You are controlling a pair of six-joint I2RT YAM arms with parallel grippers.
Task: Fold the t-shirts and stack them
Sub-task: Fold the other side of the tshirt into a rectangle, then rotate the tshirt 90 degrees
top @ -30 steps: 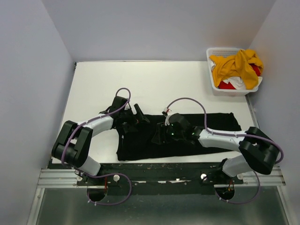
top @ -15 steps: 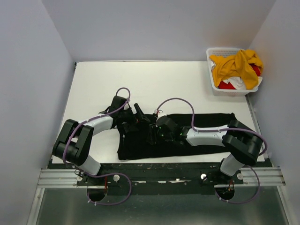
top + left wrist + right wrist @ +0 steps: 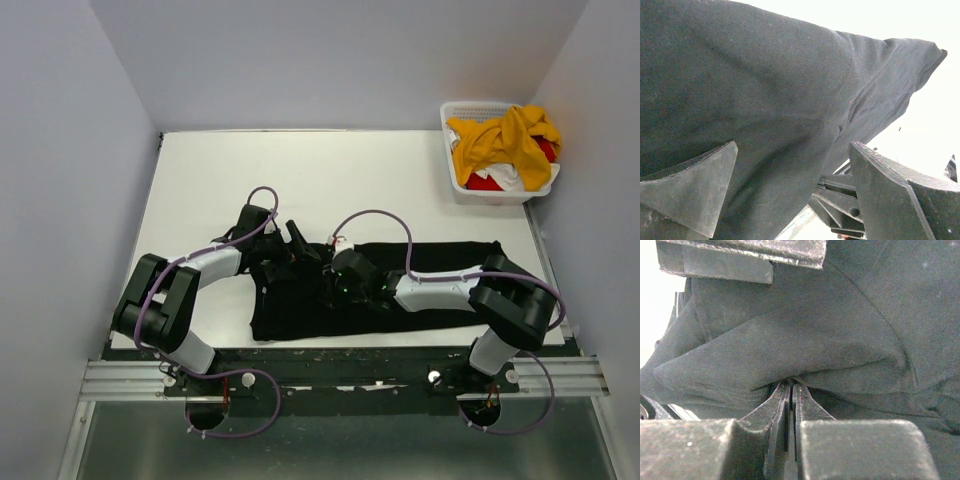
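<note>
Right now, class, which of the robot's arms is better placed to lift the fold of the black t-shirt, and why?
Right. The right gripper is pinched shut on a ridge of the black t-shirt, while the left gripper stands wide open over the cloth, gripping nothing.

A black t-shirt (image 3: 290,315) lies spread along the near edge of the white bench (image 3: 350,180), the left tool (image 3: 297,245) at its upper left and the right tool (image 3: 328,285) on its middle, while a white basket (image 3: 452,150) in the far right corner holds a yellow shirt (image 3: 500,140), a red shirt (image 3: 485,184) and a white shirt (image 3: 508,177).
</note>
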